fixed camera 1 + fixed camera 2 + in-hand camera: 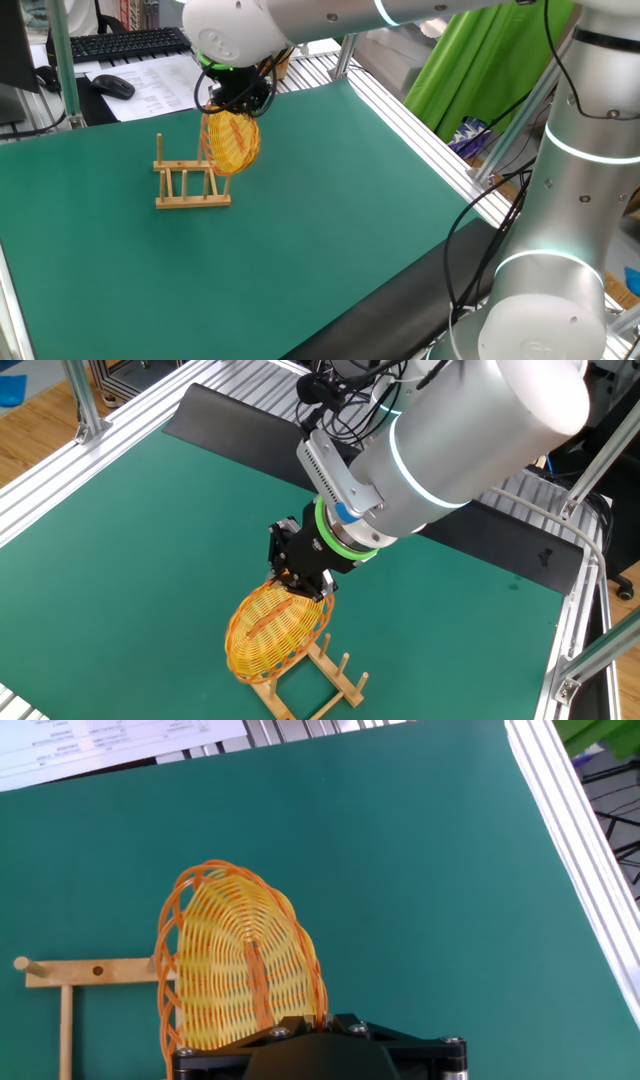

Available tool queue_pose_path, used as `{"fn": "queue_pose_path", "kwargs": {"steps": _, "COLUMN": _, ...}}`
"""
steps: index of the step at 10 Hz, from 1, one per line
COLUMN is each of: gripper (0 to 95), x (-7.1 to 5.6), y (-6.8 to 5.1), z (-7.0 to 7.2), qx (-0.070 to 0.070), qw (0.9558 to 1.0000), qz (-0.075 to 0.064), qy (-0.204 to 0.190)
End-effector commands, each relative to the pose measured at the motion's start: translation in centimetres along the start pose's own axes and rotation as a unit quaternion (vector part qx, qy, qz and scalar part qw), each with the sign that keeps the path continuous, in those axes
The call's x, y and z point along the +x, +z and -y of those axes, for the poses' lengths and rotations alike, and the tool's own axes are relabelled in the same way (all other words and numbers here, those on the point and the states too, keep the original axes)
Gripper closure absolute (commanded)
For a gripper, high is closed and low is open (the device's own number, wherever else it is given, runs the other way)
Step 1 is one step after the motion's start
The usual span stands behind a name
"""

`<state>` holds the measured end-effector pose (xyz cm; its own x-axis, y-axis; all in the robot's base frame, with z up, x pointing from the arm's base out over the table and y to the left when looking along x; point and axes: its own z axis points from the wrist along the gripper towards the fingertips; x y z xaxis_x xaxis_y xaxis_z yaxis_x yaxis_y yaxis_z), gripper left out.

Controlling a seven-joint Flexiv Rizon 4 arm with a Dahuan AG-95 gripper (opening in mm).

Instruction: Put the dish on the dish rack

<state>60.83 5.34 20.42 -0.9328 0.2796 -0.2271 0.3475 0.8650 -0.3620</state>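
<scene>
The dish [233, 141] is a small yellow-orange woven plate, held on edge and tilted. It hangs at the right end of the dish rack [188, 185], a light-wood rack with upright pegs on thin rails. My gripper [305, 582] is shut on the dish's upper rim. In the other fixed view the dish [273, 631] leans over the far end of the rack [322, 687], its lower edge at the rack's pegs. In the hand view the dish [240, 965] fills the lower left, with the rack's end rail [85, 972] to its left. The fingers are mostly hidden by the hand.
A green mat [300, 200] covers the table. A keyboard [125, 42], a mouse [113, 86] and papers lie beyond its far edge. Aluminium frame rails [420, 130] run along the right side. The arm's large body [560, 180] stands at the right.
</scene>
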Motion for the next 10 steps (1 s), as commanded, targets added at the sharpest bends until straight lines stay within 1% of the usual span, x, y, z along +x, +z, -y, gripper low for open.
{"fn": "queue_pose_path", "kwargs": {"steps": 1, "gripper": 95.0, "x": 0.1, "y": -0.1, "z": -0.2, "qx": 0.002, "qw": 1.0000, "qz": 0.001, "qy": 0.003}}
{"fn": "queue_pose_path", "kwargs": {"steps": 2, "gripper": 95.0, "x": 0.2, "y": -0.1, "z": -0.4, "qx": 0.003, "qw": 1.0000, "qz": 0.001, "qy": 0.005}}
{"fn": "queue_pose_path", "kwargs": {"steps": 5, "gripper": 95.0, "x": 0.6, "y": 0.1, "z": -1.1, "qx": 0.012, "qw": 0.9998, "qz": 0.009, "qy": 0.011}}
{"fn": "queue_pose_path", "kwargs": {"steps": 10, "gripper": 95.0, "x": 0.7, "y": -0.1, "z": -1.2, "qx": 0.014, "qw": 0.9998, "qz": 0.009, "qy": 0.013}}
